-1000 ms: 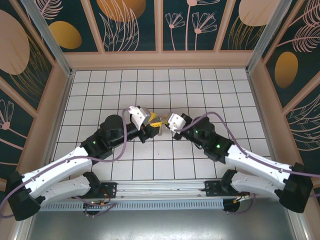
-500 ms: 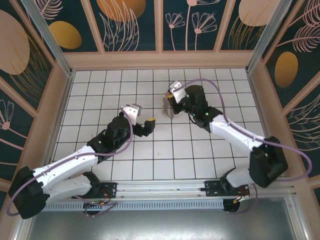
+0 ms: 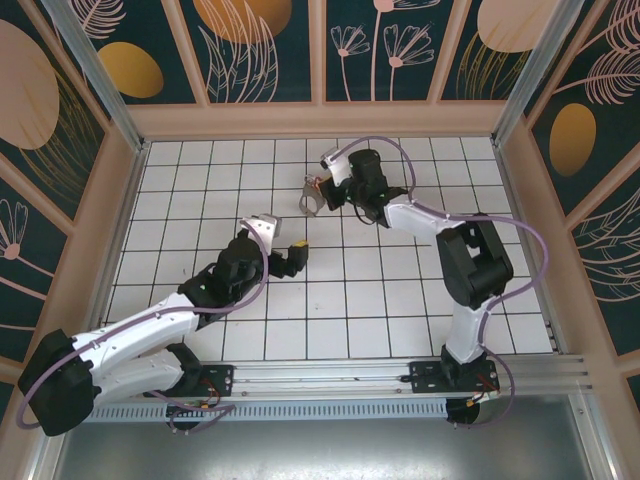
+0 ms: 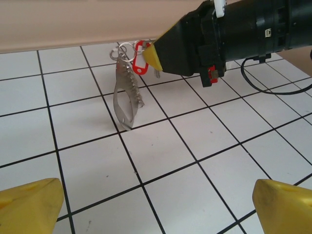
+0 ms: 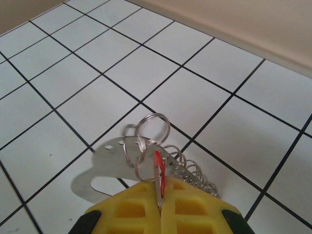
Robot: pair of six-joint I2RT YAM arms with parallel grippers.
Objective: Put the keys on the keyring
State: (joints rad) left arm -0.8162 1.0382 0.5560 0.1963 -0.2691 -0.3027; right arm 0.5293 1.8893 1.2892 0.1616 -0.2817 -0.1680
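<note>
- The right end effector (image 4: pixel 153 52) was closed tightly on the red-headed piece (image 4: pixel 140 62), and the whole bunch hung down from it.
- In this bunch the keyring (image 4: pixel 123 105), a flat silvery loop, hung with a row of little metal rings along its edge and small round rings (image 5: pixel 152 129) at the top.
- I could not tell if the lower tip of the keyring touched the tabletop (image 3: pixel 400 300) or was just above it.
- The bunch was near the far wall (image 3: pixel 320 120) of the tabletop, only a few tiles in front of it.
- The left end effector (image 3: pixel 297 252) stood wide open with nothing between its fingers (image 4: pixel 29 204), near the middle of the tabletop.
- Bare white tiles lay between the left end effector and the bunch, and also toward both side edges.
</note>
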